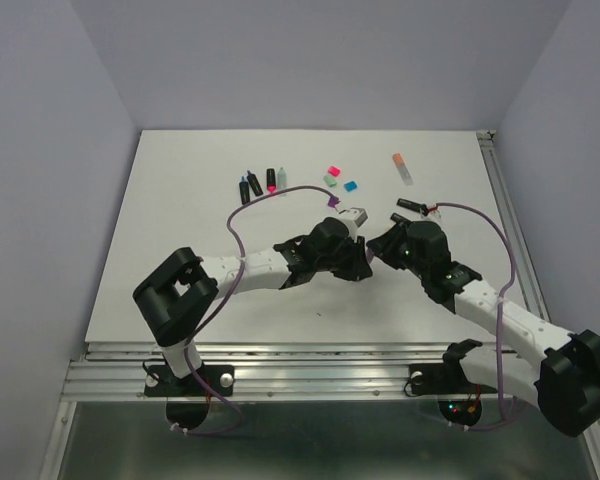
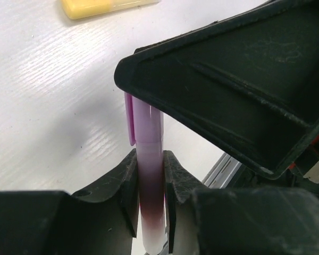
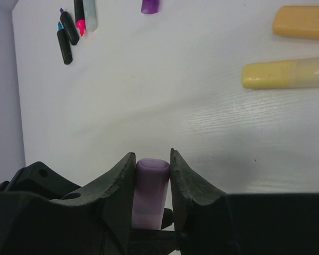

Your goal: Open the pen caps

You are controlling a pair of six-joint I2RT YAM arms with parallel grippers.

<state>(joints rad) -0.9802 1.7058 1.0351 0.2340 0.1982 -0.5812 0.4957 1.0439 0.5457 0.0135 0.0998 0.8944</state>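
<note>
Top view: we see the left arm (image 1: 260, 268) and right arm (image 1: 480, 300) meeting at the centre of the white tabletop (image 1: 180, 260), with small coloured plastic caps (image 1: 333, 172) loose at 12 o'clock.
Left wrist: the left gripper (image 2: 150, 159) pinches a lilac translucent plastic pen (image 2: 149, 127).
Right wrist: the right gripper (image 3: 151, 159) is clamped on the same pen's end, and yellow chunky pens (image 3: 287, 73) lie at 2 o'clock.

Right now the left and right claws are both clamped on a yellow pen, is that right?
Not quite. The pen that the left claw and right claw both clamp is purple, not yellow; the left wrist view shows it. A yellow pen lies loose on the table.
</note>
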